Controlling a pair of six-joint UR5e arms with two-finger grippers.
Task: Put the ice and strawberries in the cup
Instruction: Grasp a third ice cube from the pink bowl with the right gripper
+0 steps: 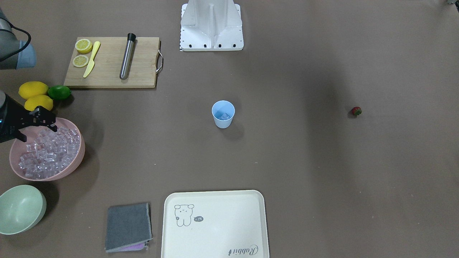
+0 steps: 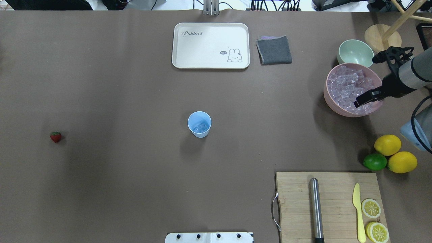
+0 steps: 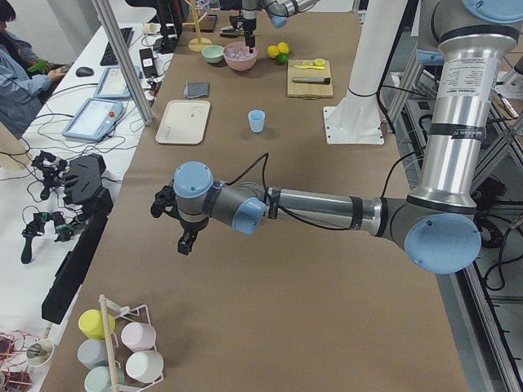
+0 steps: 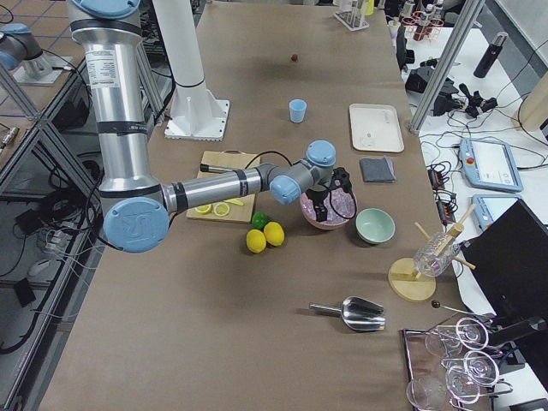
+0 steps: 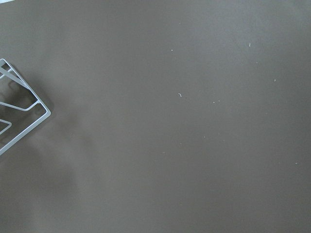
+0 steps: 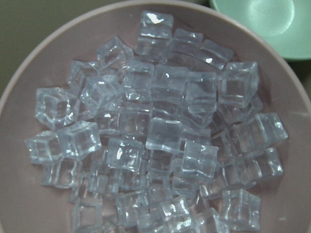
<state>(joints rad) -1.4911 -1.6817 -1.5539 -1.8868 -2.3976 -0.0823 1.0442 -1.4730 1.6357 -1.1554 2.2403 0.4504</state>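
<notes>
The light blue cup (image 2: pixel 199 124) stands upright mid-table with a little ice (image 2: pixel 201 127) inside it. One small red strawberry (image 2: pixel 55 136) lies alone far off on the left half of the table. A pink bowl (image 2: pixel 329 98) at the right holds a heap of ice cubes (image 6: pixel 160 136). Above that bowl hovers my right gripper (image 2: pixel 376 77), open, with nothing between its fingers. My left gripper (image 3: pixel 172 222) hangs over bare table far from the cup and shows only in the exterior left view, so I cannot tell whether it is open or shut.
A pale green bowl (image 2: pixel 354 52) sits beside the pink bowl. Two lemons (image 2: pixel 388 145) and a lime (image 2: pixel 374 162) lie near a cutting board (image 2: pixel 337 192) carrying a metal rod, yellow knife and lemon slices. A cream tray (image 2: pixel 211 45) and grey cloth (image 2: pixel 274 50) lie at the far edge.
</notes>
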